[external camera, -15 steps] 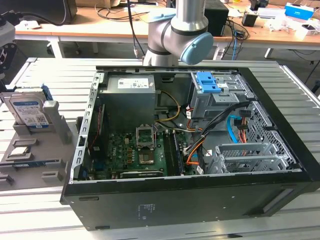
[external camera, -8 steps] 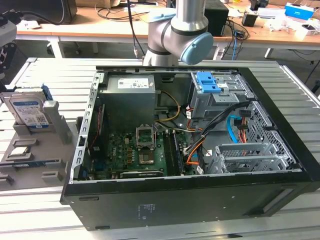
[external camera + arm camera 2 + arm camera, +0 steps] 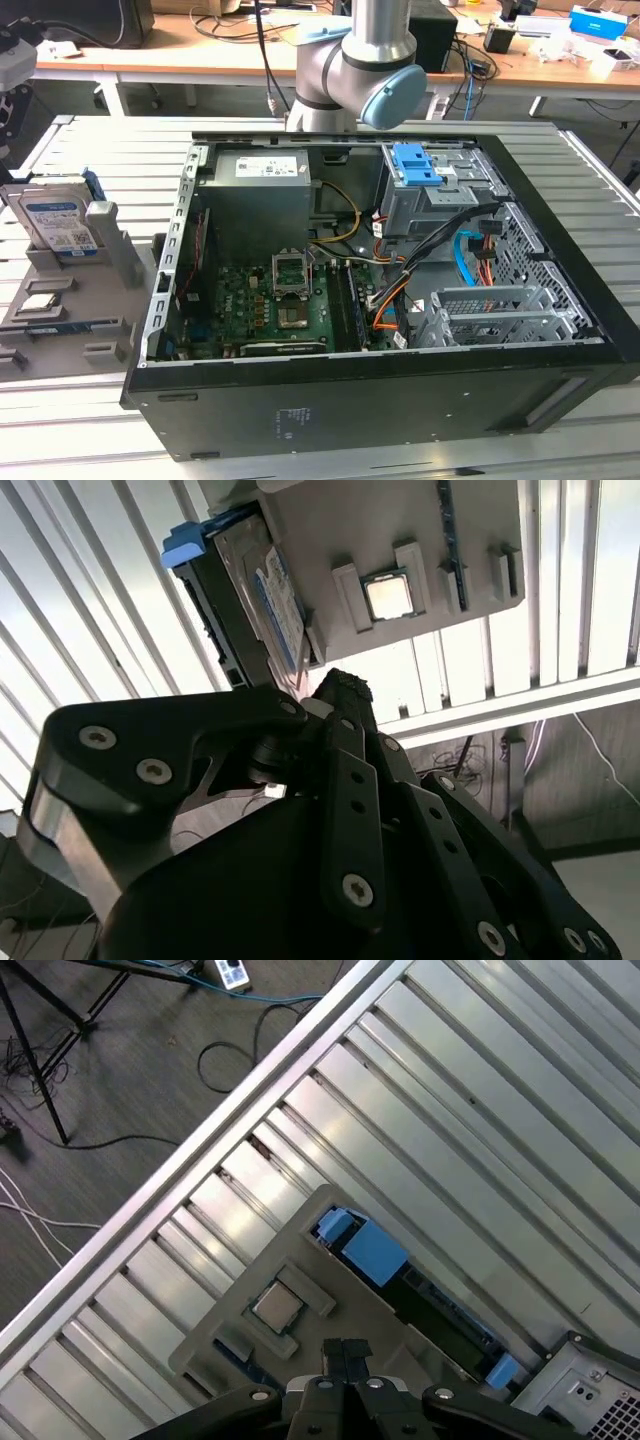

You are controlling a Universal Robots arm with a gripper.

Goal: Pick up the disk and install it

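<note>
The disk [image 3: 57, 225], silver-grey with a blue-and-white label and a blue bracket, stands on edge in a grey holder [image 3: 100, 290] at the exterior view's left, beside the open computer case [image 3: 300, 420]. In the second wrist view the disk [image 3: 262, 600] stands upright past my black fingers [image 3: 345, 695]. In the first wrist view I look down on the disk [image 3: 372, 1250], edge-on, with its blue bracket on top. My gripper [image 3: 346, 1352] hovers over the holder, nearer the disk than the square processor chip [image 3: 278, 1305]. It is shut with nothing in it and touches neither.
Inside the case are a motherboard [image 3: 280, 300], a drive bay with a blue latch [image 3: 415, 165] and a metal drive cage [image 3: 500, 310]. The arm's elbow [image 3: 360, 70] rises behind the case. The slatted metal table [image 3: 480, 1080] ends near cables on the floor [image 3: 100, 1080].
</note>
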